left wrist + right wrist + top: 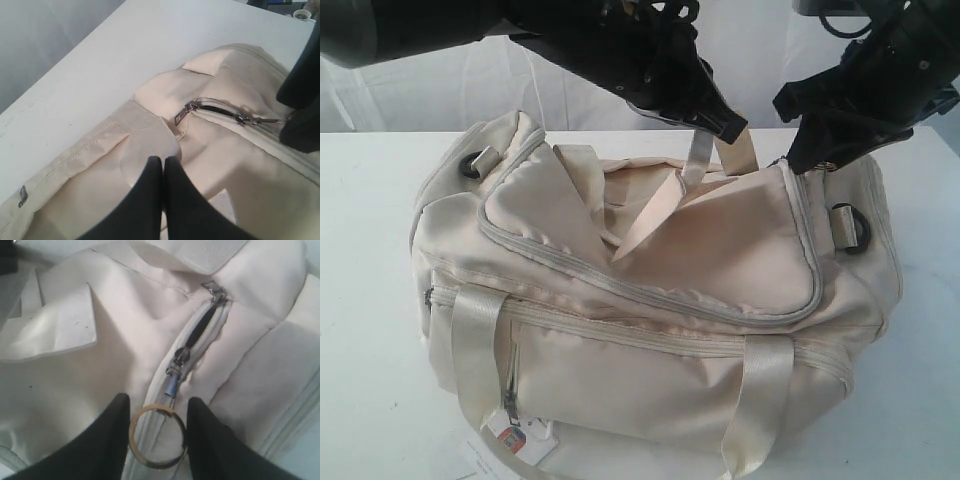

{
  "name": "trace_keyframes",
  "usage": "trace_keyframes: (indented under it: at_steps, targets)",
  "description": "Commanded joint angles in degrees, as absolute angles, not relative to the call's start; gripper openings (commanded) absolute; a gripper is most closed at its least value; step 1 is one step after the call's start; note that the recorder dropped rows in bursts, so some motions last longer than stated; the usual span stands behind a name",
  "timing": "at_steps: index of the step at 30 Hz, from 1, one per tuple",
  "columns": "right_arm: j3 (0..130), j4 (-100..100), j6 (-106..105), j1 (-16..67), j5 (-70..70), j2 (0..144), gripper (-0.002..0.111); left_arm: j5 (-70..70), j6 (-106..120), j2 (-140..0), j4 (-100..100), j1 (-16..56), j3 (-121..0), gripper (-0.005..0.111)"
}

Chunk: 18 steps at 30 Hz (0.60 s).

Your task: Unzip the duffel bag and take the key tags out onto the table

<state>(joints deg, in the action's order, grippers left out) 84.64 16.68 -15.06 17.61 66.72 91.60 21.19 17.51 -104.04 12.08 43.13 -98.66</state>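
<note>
Bag [720, 260] sits mid-frame on table [370, 300]. Left gripper [728, 128] angles down from upper left, jaws pressed together at the raised handle [692, 165]; hold unclear. Right gripper [158, 400] slants in from upper right, jaws half apart, clamped across the zip ring [156, 408].

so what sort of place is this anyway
Probably a robot lab or test bench: a wide white table, a plain white backdrop, and the left arm and right arm over a duffel bag.

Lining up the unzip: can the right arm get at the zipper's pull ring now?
Likely yes: the pull ring lies bare between the fingers of the right gripper, nothing over it.
</note>
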Motion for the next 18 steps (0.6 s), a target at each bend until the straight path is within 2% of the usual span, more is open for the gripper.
trace_keyframes:
  at_steps: [1, 18]
  targets:
    - [82.87, 17.39, -15.65, 17.81, 67.54, 88.95, 0.000, 21.07, 16.45, -103.58, 12.82, 43.47, -98.47, 0.000]
    - [71.04, 21.10, -17.90, 17.81, 67.61, 78.31, 0.000, 21.07, 16.34, -103.58, 12.82, 43.47, -98.47, 0.000]
